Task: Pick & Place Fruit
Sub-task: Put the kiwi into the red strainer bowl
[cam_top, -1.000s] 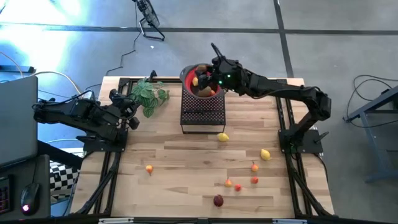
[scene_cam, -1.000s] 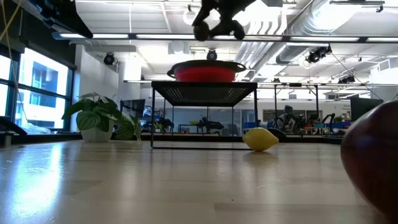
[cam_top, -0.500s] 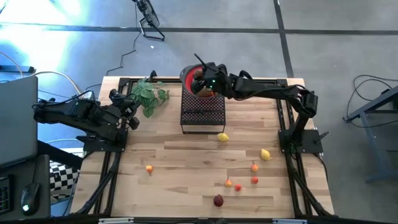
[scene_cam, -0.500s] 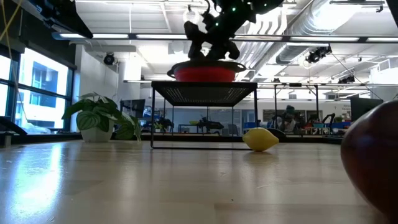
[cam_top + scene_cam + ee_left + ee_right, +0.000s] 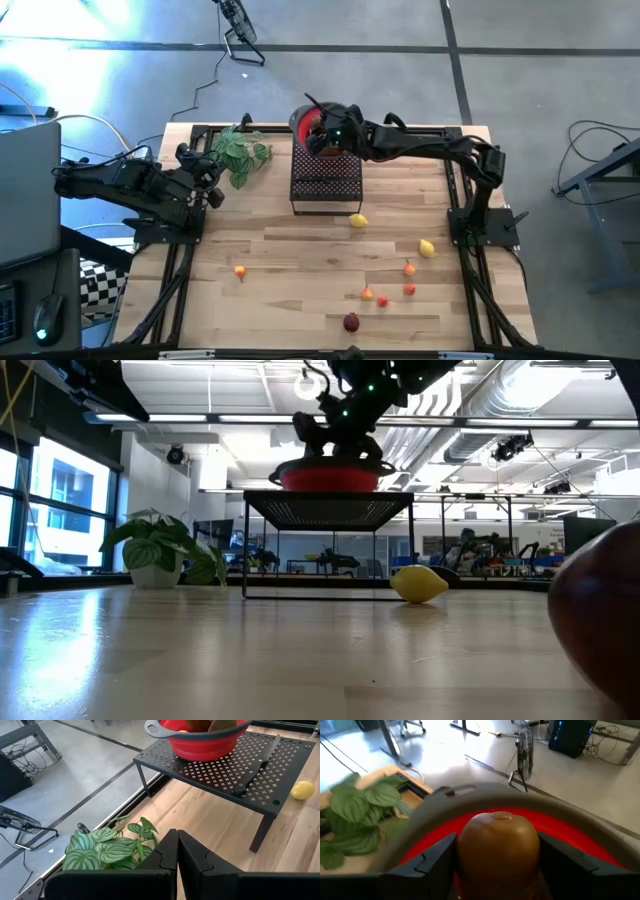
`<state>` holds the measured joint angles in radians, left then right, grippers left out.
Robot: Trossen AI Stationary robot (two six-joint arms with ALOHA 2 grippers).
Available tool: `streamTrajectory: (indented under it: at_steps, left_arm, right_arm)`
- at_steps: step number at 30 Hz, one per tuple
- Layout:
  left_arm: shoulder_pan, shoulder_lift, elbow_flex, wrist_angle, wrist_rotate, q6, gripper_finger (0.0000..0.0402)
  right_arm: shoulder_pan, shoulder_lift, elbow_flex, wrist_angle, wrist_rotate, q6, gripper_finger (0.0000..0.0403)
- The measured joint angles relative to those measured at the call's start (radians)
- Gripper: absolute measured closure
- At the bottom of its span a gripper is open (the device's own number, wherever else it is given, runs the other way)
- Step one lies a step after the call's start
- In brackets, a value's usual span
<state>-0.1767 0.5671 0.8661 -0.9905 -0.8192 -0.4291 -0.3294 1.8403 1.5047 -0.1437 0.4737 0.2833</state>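
From above, our right gripper [image 5: 322,128] has moved in over the red bowl [image 5: 302,120] on the black stand [image 5: 325,180]. At table height it now dips into the bowl. Its wrist view shows a brown fruit [image 5: 498,847] clamped between wide jaws: release comes next. Our left gripper [image 5: 177,851] waits shut by the plant [image 5: 107,850].

A smooth brown oval fruit [image 5: 498,845] sits between the right gripper [image 5: 496,857]'s two dark fingers [image 5: 436,856], just above a red grey-rimmed bowl [image 5: 570,832]; green leaves [image 5: 362,815] lie beyond.
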Motion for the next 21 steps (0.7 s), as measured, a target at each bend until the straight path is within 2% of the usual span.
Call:
streamTrajectory:
  at_steps: [8,21]
  left_arm:
    - [0.0,0.0,0.0,-0.002,0.0,-0.022,0.0402]
    - [0.0,0.0,0.0,-0.008,0.0,-0.024,0.0402]
  right_arm:
    - [0.0,0.002,0.0,-0.001,-0.004,-0.002,0.0144]
    - [0.0,0.001,0.0,-0.002,-0.005,-0.001,0.014]
